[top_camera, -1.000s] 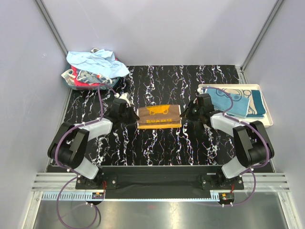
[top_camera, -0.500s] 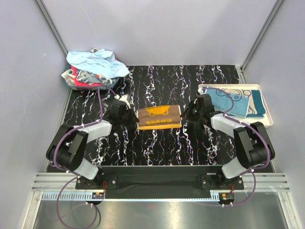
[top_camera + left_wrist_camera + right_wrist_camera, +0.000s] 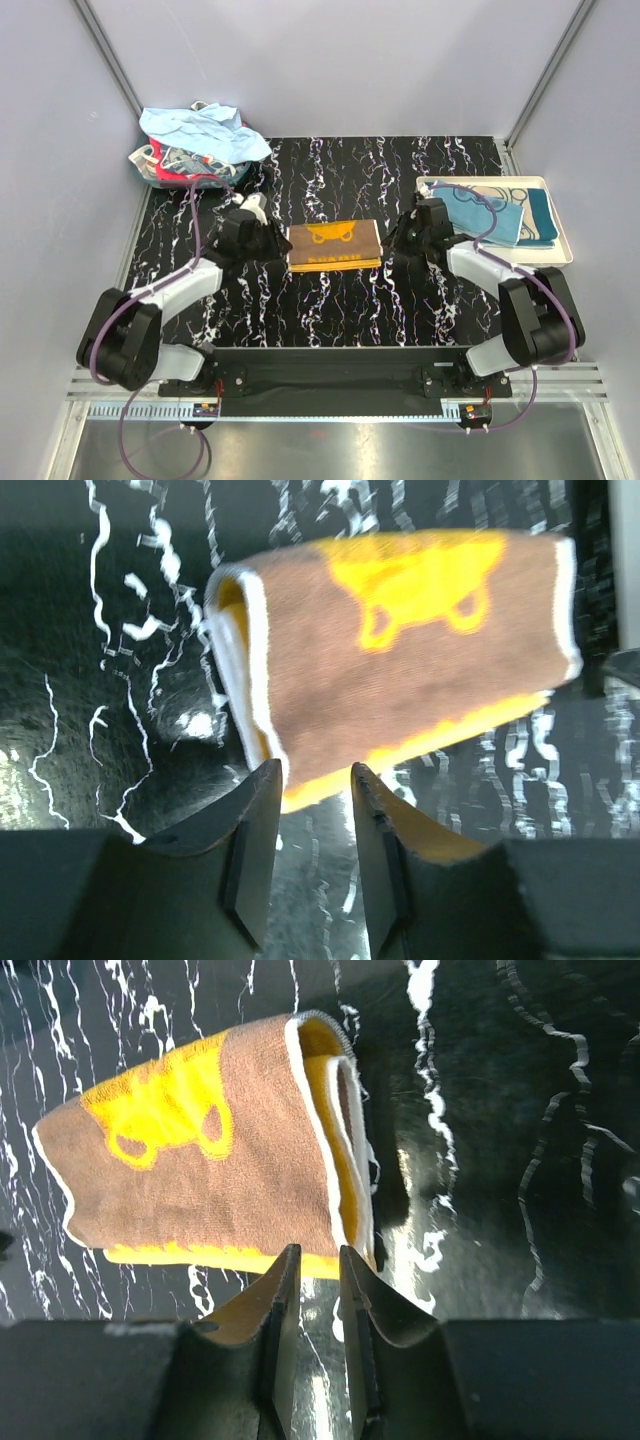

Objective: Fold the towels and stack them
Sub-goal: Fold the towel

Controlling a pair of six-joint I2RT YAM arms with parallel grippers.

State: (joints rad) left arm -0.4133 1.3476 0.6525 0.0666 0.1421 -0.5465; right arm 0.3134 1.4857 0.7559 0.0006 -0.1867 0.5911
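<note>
We see the folded towel [image 3: 334,246] lying on the table [image 3: 400,180] between the two claws. The left claw [image 3: 275,243] is just beside its left end and the right claw [image 3: 393,240] just beside its right end. Behind and to the left of the left claw, at the far corner, lies a heap of towels [image 3: 195,148]. To the right of the right claw stands a tray [image 3: 563,240], with stacked towels [image 3: 500,212] in it.

Left hand [image 3: 315,770], low and pointing inward, has its fingers parted; right hand [image 3: 318,1252] likewise, parted only narrowly.
</note>
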